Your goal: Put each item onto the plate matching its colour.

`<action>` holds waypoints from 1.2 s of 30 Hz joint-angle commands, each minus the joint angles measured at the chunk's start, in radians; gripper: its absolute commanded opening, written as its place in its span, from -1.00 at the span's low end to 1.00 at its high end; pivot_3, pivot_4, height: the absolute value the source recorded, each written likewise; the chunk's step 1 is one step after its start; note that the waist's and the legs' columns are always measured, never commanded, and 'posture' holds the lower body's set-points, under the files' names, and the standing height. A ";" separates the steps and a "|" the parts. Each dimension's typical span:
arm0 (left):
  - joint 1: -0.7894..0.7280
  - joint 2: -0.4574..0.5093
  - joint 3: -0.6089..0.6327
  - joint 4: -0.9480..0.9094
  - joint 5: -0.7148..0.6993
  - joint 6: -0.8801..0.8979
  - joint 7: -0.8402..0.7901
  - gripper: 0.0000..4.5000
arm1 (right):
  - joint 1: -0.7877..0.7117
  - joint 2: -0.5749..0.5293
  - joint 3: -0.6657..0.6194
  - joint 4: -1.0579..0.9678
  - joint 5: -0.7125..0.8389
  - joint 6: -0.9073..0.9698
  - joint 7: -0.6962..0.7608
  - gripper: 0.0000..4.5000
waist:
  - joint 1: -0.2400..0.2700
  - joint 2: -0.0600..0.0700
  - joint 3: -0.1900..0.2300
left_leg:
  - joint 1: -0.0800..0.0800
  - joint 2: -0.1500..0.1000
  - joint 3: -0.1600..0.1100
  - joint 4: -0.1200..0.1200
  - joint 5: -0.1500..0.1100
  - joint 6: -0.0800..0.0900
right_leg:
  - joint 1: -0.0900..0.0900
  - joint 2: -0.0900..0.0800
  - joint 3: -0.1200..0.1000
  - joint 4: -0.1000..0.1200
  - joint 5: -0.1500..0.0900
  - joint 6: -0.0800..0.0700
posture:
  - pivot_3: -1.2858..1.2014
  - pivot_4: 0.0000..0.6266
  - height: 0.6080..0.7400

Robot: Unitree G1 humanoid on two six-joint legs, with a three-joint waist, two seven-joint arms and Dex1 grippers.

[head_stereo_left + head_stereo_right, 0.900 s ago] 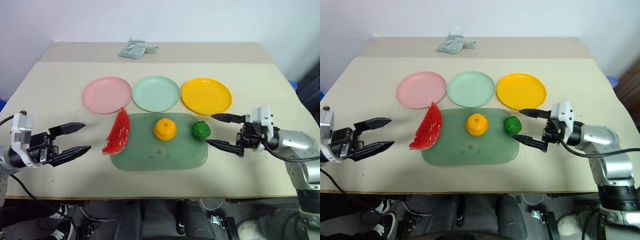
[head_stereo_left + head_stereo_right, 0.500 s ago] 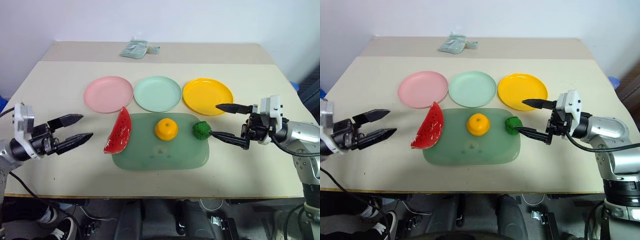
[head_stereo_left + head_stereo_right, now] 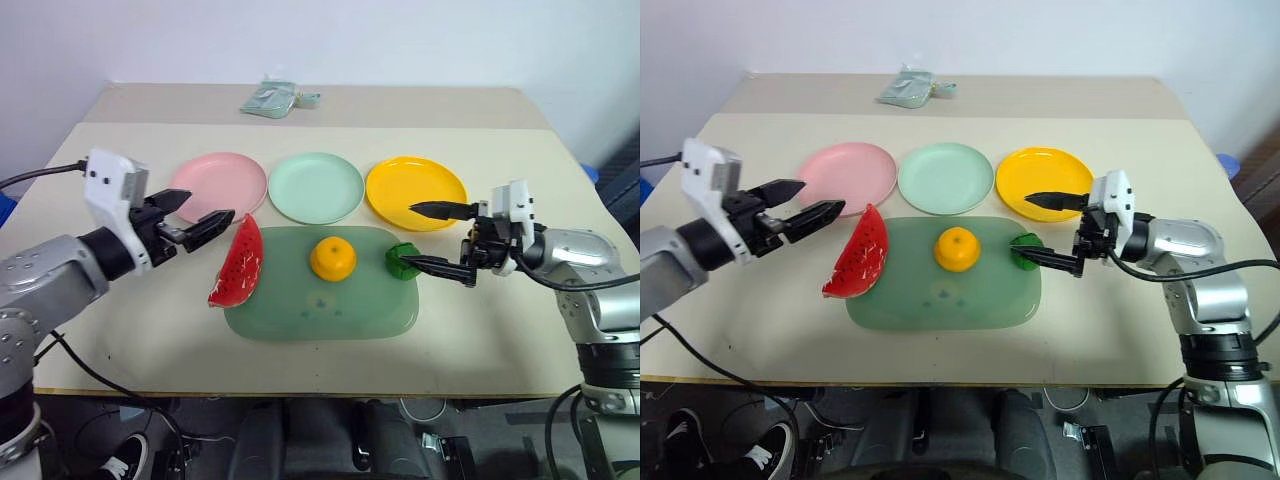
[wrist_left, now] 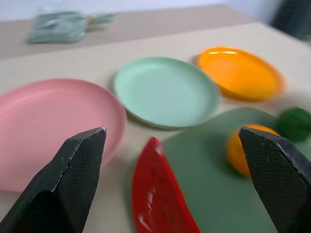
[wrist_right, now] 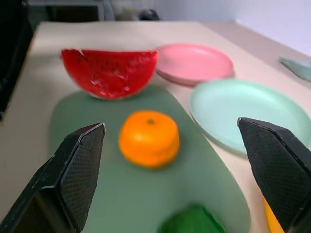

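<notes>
A red watermelon wedge (image 3: 238, 262) leans on the left rim of the translucent green tray (image 3: 320, 300). The orange (image 3: 332, 258) sits mid-tray, and the dark-green lump (image 3: 396, 256) is at the tray's right end. Behind the tray stand the pink plate (image 3: 222, 180), the mint plate (image 3: 315, 187) and the yellow plate (image 3: 415, 192), all bare. My left gripper (image 3: 209, 205) hangs open over the pink plate's near edge, just left of the wedge (image 4: 158, 194). My right gripper (image 3: 407, 236) is open and points left. Its lower finger reaches the lump (image 5: 192, 221).
A crumpled pale-green bag (image 3: 268, 97) lies at the table's far edge. A seam crosses the table behind the plates. Bare tabletop runs to the left, to the right and in front of the tray.
My left arm has swung up from the near-left of the table to the pink plate's near edge, beside the wedge. My right gripper has edged left, closer to the green lump.
</notes>
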 commanded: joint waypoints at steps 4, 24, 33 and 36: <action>-0.036 -0.023 -0.081 -0.083 -0.077 0.153 0.331 1.00 | -0.046 0.037 0.016 0.001 -0.001 -0.016 0.003 0.99 | -0.002 0.000 0.000 | 0.000 0.000 0.000 0.000 0.000 0.000 | -0.001 0.000 0.000 0.001 0.000 0.000 | 0.03 -0.52 1.00; -0.061 -0.114 -0.257 -0.041 -0.100 0.220 0.593 1.00 | -0.012 0.012 -0.007 -0.033 -0.004 -0.007 -0.018 0.99 | 0.002 0.000 0.000 | 0.001 -0.001 -0.001 0.000 0.000 -0.001 | 0.002 0.000 -0.001 0.000 0.000 0.000 | 0.03 -0.52 1.00; -0.034 -0.159 -0.344 -0.019 0.114 0.168 0.489 1.00 | 0.006 -0.010 -0.023 -0.055 0.003 0.006 -0.036 0.99 | 0.002 0.000 0.000 | 0.001 -0.001 -0.001 0.000 0.000 -0.001 | 0.002 0.000 -0.001 0.000 0.000 0.000 | 0.03 -0.52 1.00; -0.021 -0.183 -0.352 -0.010 0.171 0.154 0.449 0.63 | 0.006 -0.013 -0.024 -0.054 -0.001 0.005 -0.039 1.00 | 0.001 0.000 0.000 | 0.001 -0.001 -0.001 0.000 0.000 -0.001 | 0.002 0.000 -0.001 0.000 0.000 0.000 | 0.03 -0.52 1.00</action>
